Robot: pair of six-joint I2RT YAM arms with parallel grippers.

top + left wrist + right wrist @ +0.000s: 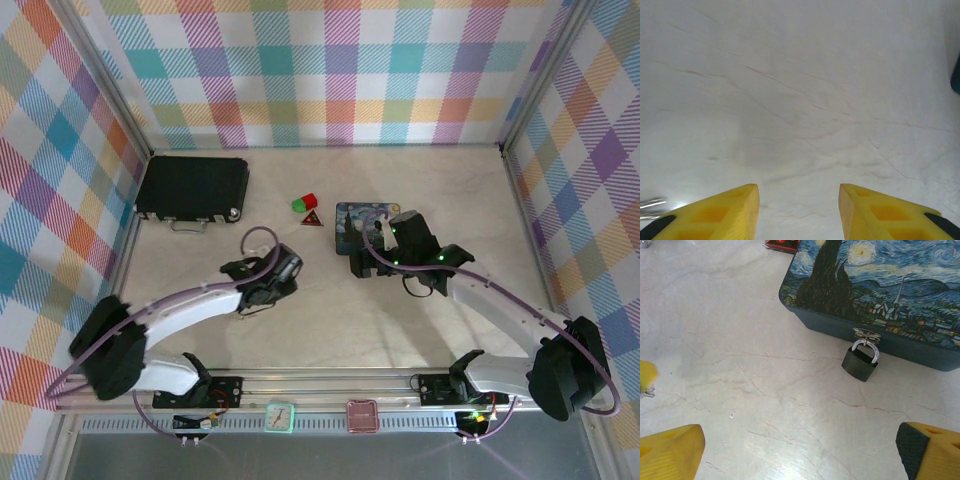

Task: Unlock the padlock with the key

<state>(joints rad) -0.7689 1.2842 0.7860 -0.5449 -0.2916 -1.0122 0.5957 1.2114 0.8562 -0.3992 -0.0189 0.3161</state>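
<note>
— Where do we find the padlock?

— We see the padlock [859, 364] hanging by its silvery shackle from the hasp [866, 335] on the front wall of the blue painted tin [880, 285]; its dark body tilts a little, low against the pale marble table [740, 340]; the shackle looks closed through the hasp.

— And our right gripper [800, 450]?

— Released; its yellow fingers [670, 450] stand wide apart with bare table between them, and the padlock lies ahead of them, well apart from both.

— Our left gripper [799, 212]?

— Released as well; we see nothing but marble between its fingers [735, 210]; from above it sits left of the tin, near the middle of the table.

— The key?

— We make out a thin silvery glint, which we take for the key [651, 203], lying on the table just beside the left finger's outer side; it is too blurred for us to be sure.

— What else?

— A black case [192, 187] at the far left; red and green blocks [305, 203] and a small red-and-black triangle [314, 218] between the case and the tin.
</note>
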